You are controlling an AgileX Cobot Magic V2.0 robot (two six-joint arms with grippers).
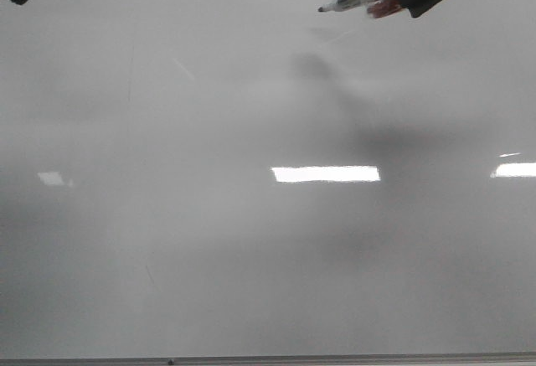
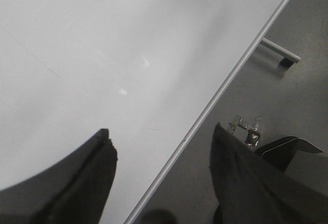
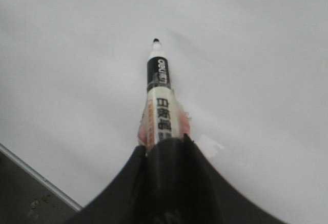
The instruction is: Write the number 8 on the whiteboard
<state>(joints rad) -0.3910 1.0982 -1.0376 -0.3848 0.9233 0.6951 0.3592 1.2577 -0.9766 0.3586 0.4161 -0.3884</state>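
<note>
Glossy whiteboard [image 1: 209,240], metal-edged, above grey floor [image 2: 302,106].

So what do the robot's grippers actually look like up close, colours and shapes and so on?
Both are plain matte black. The left gripper has two broad, flat fingers that curve and taper to blunt points, like dark fins. The right gripper shows the same smooth black curved fingers. No cables, labels or markings are visible on either one.
</note>
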